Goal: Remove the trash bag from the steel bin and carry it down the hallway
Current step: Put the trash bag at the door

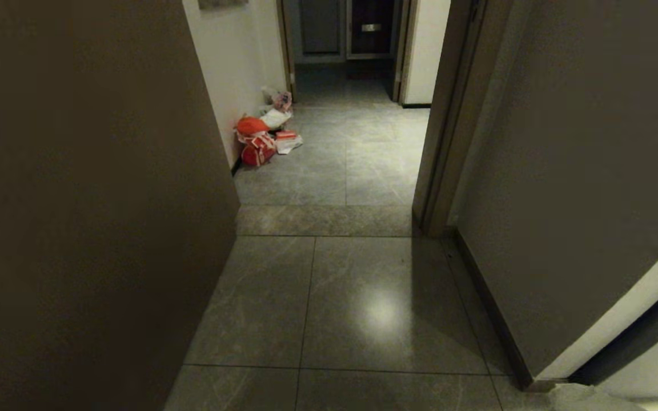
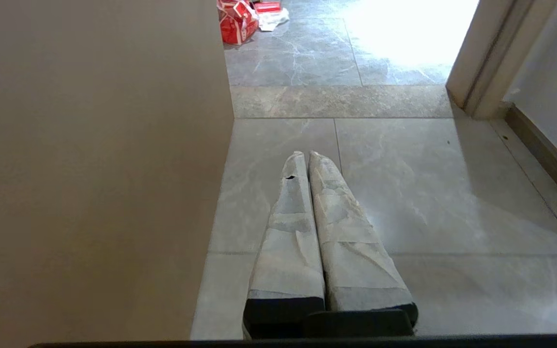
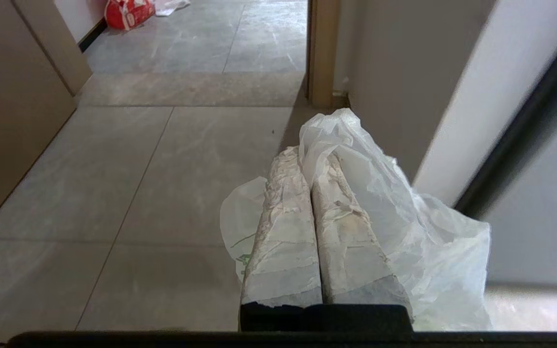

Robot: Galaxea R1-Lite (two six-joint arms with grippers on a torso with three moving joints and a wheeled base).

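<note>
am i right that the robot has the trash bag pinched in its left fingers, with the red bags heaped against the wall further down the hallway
Not quite: the right gripper holds the trash bag, its fingers shut on the plastic, as the right wrist view shows. The left gripper is shut on nothing in the left wrist view. The red bags do lie against the wall down the hallway.

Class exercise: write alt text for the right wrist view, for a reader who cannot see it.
The right gripper, its taped fingers shut on the trash bag, holds the thin white plastic above the grey tiled floor of the hallway. Ahead stand a door frame and an orange-red bag by the wall.
</note>
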